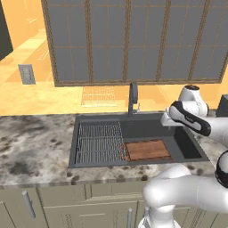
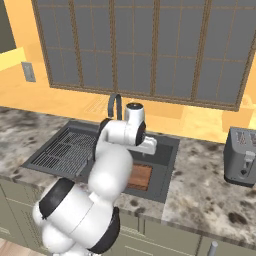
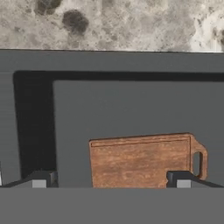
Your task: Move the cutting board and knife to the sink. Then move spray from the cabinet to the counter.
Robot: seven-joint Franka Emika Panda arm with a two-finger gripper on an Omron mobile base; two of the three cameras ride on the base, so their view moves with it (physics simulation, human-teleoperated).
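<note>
The reddish-brown cutting board (image 1: 147, 150) lies flat on the floor of the dark grey sink (image 1: 187, 144), to the right of the wire grid rack (image 1: 99, 142). In the hand view the cutting board (image 3: 140, 159) lies below my gripper (image 3: 110, 181), its handle tab to the right. The gripper is open, its fingertips (image 3: 39, 179) wide apart with nothing between them. It hovers above the basin, clear of the board. The speckled counter (image 1: 35, 147) surrounds the sink. The knife and the spray are out of view.
A dark faucet (image 1: 132, 98) stands at the back rim of the sink, just left of my hand. A grey toaster (image 2: 242, 157) sits on the counter far right. Low drawer fronts (image 1: 67, 209) run under the counter edge. A large window backs the wall.
</note>
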